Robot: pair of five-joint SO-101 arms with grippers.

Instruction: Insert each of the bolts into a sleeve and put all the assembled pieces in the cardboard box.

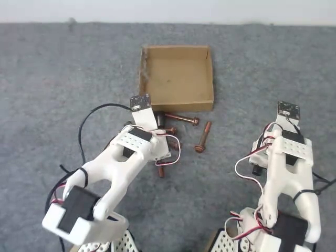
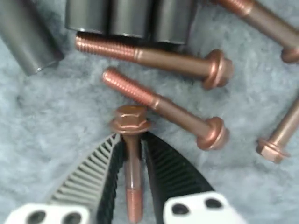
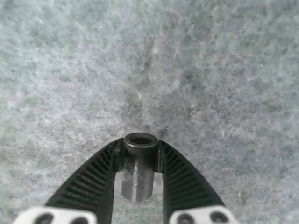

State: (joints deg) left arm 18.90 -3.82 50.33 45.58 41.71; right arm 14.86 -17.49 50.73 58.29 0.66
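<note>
My left gripper (image 2: 131,144) is shut on a copper bolt (image 2: 131,161), its hex head pointing out past the fingertips, just above the carpet. Several more copper bolts (image 2: 163,105) lie loose beyond it, with dark sleeves (image 2: 128,18) lined up behind them and one sleeve (image 2: 25,39) lying apart. In the high view this arm (image 1: 137,142) hovers over the bolt pile (image 1: 202,137) in front of the cardboard box (image 1: 178,104). My right gripper (image 3: 139,156) is shut on a dark sleeve (image 3: 138,172), bore end outward, over bare carpet at the right (image 1: 283,139).
Grey carpet (image 1: 63,79) covers the whole table. The open, empty box stands at the back centre. Cables loop beside the left arm (image 1: 86,126). Both arm bases sit at the near edge.
</note>
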